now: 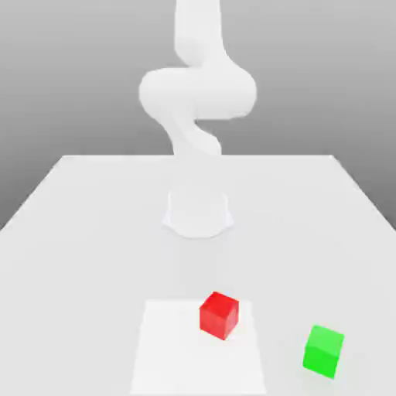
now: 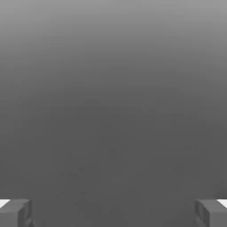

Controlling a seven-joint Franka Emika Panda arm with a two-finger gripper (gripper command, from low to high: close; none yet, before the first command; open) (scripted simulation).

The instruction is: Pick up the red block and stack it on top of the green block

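The red block (image 1: 219,315), a cube with no long axis, sits on the worktop (image 1: 93,232) turned corner-first toward us, well apart from the green block (image 1: 323,350) at the exterior view's right, while our pincer (image 2: 113,213) gapes wide.

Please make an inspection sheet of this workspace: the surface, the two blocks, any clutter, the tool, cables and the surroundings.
Surface: white table, flat, with a lighter square patch at the near edge in the exterior view.
Red block: resting on the patch, near its corner toward the exterior view's right, free on all sides.
Green block: on the table, off the patch, to the exterior view's right of the red block, apart from it; nothing on top.
Clutter: nothing seen.
Tool: fingers far apart in the hand view, nothing between them, open.
Arm: white, rising from its base behind the blocks.
Cables: nothing seen.
Surroundings: plain grey background.
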